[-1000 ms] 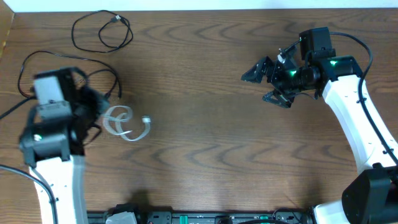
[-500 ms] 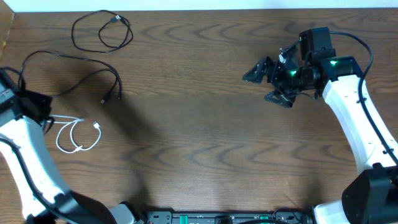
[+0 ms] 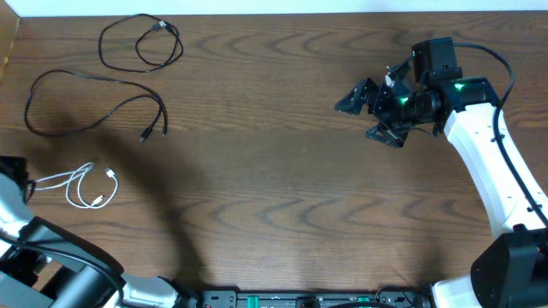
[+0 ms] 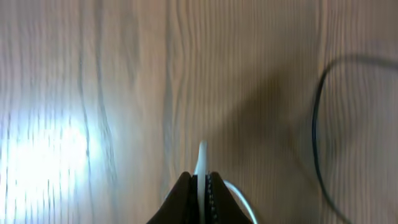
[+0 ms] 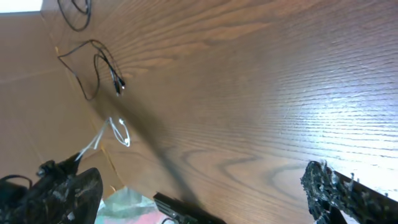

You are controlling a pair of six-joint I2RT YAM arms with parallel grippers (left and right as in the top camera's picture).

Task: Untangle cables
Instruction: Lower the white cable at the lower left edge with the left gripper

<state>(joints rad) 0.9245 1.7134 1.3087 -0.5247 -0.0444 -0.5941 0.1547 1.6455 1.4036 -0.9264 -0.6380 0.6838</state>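
The white cable [image 3: 81, 186] lies looped at the table's left edge, one end running left to my left gripper [image 4: 199, 186], which is shut on it [image 4: 202, 163]. In the overhead view that gripper is mostly off the left edge. One black cable [image 3: 141, 43] lies coiled at the back left. The other black cable [image 3: 94, 98] lies spread out below it and also shows in the left wrist view [image 4: 320, 137]. My right gripper [image 3: 370, 111] hovers open and empty over the right half of the table. All three cables show small in the right wrist view, the white one [image 5: 118, 130] among them.
The wooden table [image 3: 282, 171] carries the cables only at its left side. A dark rail with electronics [image 3: 282, 299] runs along the front edge. A brown cardboard wall [image 5: 25, 93] stands at the left.
My left arm has swung left, almost out of the overhead view, dragging the white cable from near the table's left-middle to its left edge. The white cable's coil has loosened. The right arm has not moved.
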